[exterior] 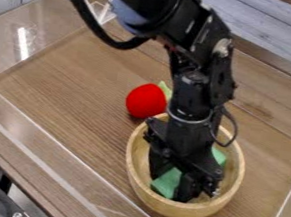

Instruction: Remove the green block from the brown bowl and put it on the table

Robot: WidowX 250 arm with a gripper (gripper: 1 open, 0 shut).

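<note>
The brown bowl (142, 167) sits on the table (71, 81) near its front edge. Inside it lies the green block (169, 186), tilted, with one end low at the front left and the other end showing at the back right by the rim. My gripper (183, 185) points straight down into the bowl. Its black fingers (162, 167) stand on either side of the block and grip its middle. The arm hides most of the bowl's inside.
A red strawberry toy (143, 100) with green leaves lies on the table just behind the bowl to the left. Clear acrylic walls (25, 130) run along the table's edges, close in front of the bowl.
</note>
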